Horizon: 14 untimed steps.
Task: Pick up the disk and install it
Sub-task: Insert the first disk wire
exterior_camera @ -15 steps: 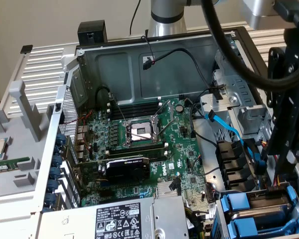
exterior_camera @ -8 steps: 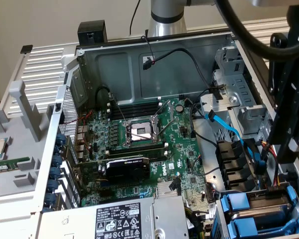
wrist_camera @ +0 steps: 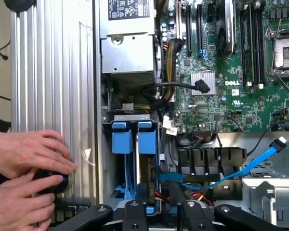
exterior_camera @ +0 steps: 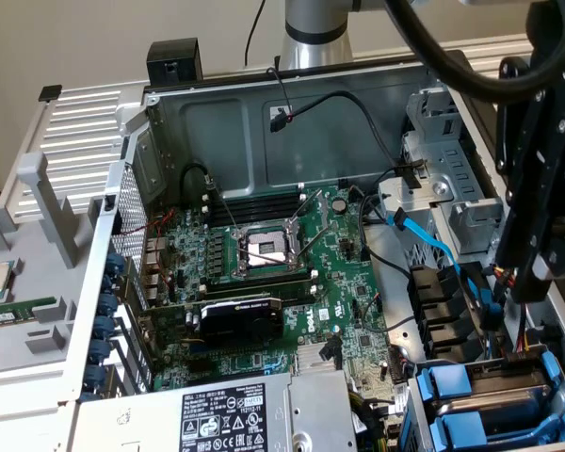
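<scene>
Closest to the wrist camera, the claw (wrist_camera: 164, 215) is filling the near edge, its jaws standing part-way apart with nothing between them but loose wires and a sliver of blue. Just beyond the fingertips, two blue-framed units are standing side by side in the drive bay. I am taking the one more nearly in line with the claw as the disk (wrist_camera: 147, 139), though its metal body is lying edge-on and I cannot tell for sure which of the two is meant. A blue data cable (wrist_camera: 253, 166) is running near the bay, and a person's hands (wrist_camera: 24, 163) are resting on a black knob (wrist_camera: 50, 182) outside the case wall.

In the exterior view, the claw (exterior_camera: 532, 273) is hanging at the exterior view's right, above the drive cage. The disk (exterior_camera: 452, 386) is lying lower, in the corner bay near the power-supply box (exterior_camera: 311, 405), well apart from the fingers.

By my judgement the claw is lining up on the bay. Doing that well is depending on keeping the jaws square to one blue frame, not straddling both units, and staying clear of the data cable and wires.
</scene>
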Motion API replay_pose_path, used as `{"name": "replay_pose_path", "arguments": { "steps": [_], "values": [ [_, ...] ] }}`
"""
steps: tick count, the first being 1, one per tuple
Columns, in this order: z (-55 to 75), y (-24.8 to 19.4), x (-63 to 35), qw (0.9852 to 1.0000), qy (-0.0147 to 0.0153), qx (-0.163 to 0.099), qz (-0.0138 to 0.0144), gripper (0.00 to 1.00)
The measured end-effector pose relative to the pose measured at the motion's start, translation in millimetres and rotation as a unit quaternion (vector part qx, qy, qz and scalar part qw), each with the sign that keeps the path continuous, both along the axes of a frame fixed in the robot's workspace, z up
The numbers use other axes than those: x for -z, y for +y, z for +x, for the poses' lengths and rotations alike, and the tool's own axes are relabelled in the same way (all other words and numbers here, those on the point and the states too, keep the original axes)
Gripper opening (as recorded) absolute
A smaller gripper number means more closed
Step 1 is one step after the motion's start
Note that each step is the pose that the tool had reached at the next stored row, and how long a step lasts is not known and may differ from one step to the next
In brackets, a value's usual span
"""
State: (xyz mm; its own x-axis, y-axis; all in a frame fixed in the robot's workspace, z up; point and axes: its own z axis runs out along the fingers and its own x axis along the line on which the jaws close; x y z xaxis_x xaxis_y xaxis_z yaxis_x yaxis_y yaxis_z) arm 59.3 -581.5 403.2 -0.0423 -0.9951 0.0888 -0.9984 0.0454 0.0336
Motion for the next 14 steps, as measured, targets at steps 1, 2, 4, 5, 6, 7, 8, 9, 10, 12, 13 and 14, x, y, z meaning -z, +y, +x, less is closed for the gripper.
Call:
{"name": "replay_pose_path", "arguments": {
  "steps": [1,2,4,5,6,7,8,9,10,12,13,14],
  "values": [
    [-0.3,0.5,0.1,1.0000,0.0000,0.000,0.0000,0.33],
    [-0.5,0.9,0.0,1.0000,0.0000,0.000,0.0000,0.33],
    [-0.6,1.0,0.1,1.0000,0.0000,0.000,0.0000,0.33],
    [-0.6,1.0,0.1,1.0000,0.0000,0.001,0.0001,0.33],
    [-0.7,1.0,0.1,1.0000,0.0001,0.001,0.0001,0.33],
    [-0.8,1.1,0.0,1.0000,0.0005,0.001,0.0001,0.33],
    [-0.7,1.1,0.0,1.0000,0.0009,0.001,0.0001,0.33],
    [-0.7,1.1,0.1,1.0000,0.0009,0.001,0.0001,0.33],
    [-0.7,1.1,0.0,1.0000,0.0010,0.001,0.0000,0.33],
    [-0.7,1.1,0.0,1.0000,0.0011,0.001,0.0001,0.33],
    [-0.7,1.1,0.1,1.0000,0.0012,0.001,0.0001,0.33],
    [-0.7,1.1,0.0,1.0000,0.0013,0.001,0.0001,0.33]
  ]
}}
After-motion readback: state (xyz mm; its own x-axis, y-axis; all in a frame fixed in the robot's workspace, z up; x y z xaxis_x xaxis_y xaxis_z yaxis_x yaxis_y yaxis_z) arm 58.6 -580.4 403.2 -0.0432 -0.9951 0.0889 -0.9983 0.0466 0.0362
